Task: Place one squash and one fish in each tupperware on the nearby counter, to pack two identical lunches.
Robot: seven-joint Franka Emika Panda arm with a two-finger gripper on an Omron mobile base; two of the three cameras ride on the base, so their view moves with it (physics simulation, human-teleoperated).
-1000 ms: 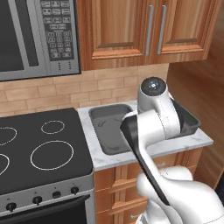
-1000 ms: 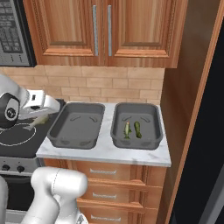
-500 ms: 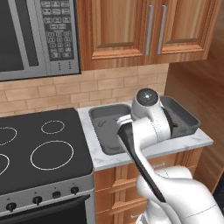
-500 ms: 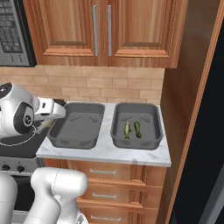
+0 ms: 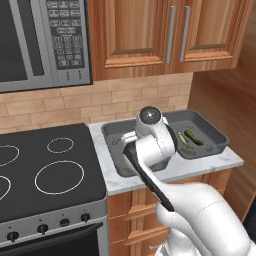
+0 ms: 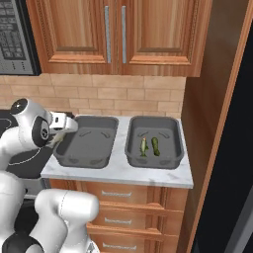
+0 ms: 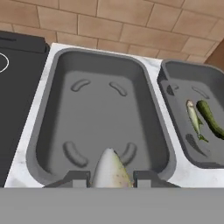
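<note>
Grey right tupperware [image 6: 174, 159] holds fish [image 6: 144, 147] and squash [image 6: 155, 146]; jaws clamp pale fish [image 7: 109, 169].

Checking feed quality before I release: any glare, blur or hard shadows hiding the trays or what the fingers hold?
Hand view: even light, no glare; the left tupperware reads clearly, and the pale fish between the fingers is soft-edged and cut off by the frame bottom. Right base view: sharp, soft shadows only; fish and squash in the right tupperware are small but distinct. Left base view: the arm blocks part of the trays.
</note>
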